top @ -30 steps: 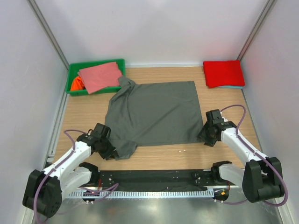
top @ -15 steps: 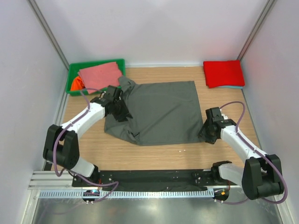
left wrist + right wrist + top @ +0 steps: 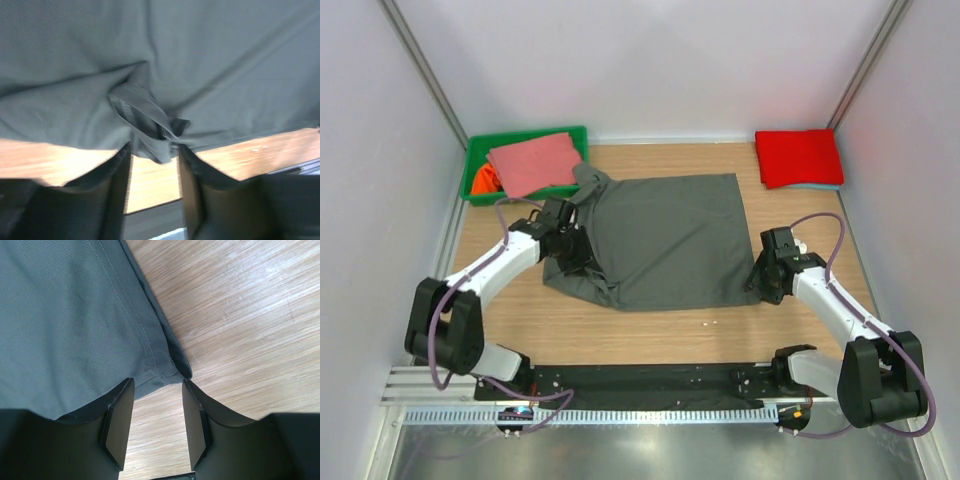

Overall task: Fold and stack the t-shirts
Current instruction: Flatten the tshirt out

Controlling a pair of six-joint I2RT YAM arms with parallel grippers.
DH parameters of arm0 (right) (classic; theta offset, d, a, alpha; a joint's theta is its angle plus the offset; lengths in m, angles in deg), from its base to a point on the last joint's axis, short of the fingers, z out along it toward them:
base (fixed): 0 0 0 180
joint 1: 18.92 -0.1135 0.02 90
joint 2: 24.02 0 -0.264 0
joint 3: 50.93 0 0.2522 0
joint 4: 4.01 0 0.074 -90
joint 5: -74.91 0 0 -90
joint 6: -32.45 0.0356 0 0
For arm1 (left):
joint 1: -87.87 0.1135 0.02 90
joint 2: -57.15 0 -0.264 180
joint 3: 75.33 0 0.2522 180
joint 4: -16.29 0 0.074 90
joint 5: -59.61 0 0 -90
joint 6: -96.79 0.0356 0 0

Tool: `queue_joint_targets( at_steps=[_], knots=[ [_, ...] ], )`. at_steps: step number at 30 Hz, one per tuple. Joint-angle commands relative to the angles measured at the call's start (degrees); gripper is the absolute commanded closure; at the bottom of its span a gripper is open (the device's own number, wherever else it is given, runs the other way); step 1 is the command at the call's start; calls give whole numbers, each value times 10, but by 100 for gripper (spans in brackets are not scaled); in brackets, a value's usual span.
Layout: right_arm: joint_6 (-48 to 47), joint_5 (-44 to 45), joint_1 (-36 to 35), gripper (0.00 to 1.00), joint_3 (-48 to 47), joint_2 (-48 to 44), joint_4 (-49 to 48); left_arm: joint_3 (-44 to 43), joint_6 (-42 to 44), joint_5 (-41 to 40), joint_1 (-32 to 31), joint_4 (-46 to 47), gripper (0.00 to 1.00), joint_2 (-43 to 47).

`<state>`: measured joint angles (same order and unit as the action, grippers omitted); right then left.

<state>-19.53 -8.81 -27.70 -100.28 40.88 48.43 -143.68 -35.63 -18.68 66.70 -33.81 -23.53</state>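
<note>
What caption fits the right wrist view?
Right jaws straddle a hemmed corner of the dark grey t-shirt on the wooden table.

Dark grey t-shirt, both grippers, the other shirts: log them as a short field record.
Shirt: dark grey t-shirt spread flat, left edge rumpled
Left gripper: open, bunched fold at its tips
Right gripper: open, astride the near right hem corner
Stack: red t-shirt folded, far right corner
Bin: green bin, salmon-pink t-shirt draped over it, orange t-shirt inside

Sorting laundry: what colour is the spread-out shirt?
The shirt is dark grey; clearest in the top view.
</note>
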Motion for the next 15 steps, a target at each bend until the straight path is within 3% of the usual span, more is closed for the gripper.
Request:
queue_joint_targets(
  at_steps=[1, 6, 8, 10, 15],
  knots=[
    [-13, 5, 3, 51, -20, 2, -18, 4, 32, 27, 19, 32, 61, -50],
    [-22, 10, 3, 51, -29, 0, -11, 2, 40, 22, 35, 56, 67, -59],
    [-22, 8, 3, 51, -30, -3, -11, -5, 42, 14, 35, 53, 62, -62],
    [-21, 5, 3, 51, -29, -4, -13, -7, 40, 3, 35, 49, 47, -69],
    [-22, -1, 4, 52, -28, -4, -15, -3, 28, 28, 34, 69, 44, -101]
  ],
)
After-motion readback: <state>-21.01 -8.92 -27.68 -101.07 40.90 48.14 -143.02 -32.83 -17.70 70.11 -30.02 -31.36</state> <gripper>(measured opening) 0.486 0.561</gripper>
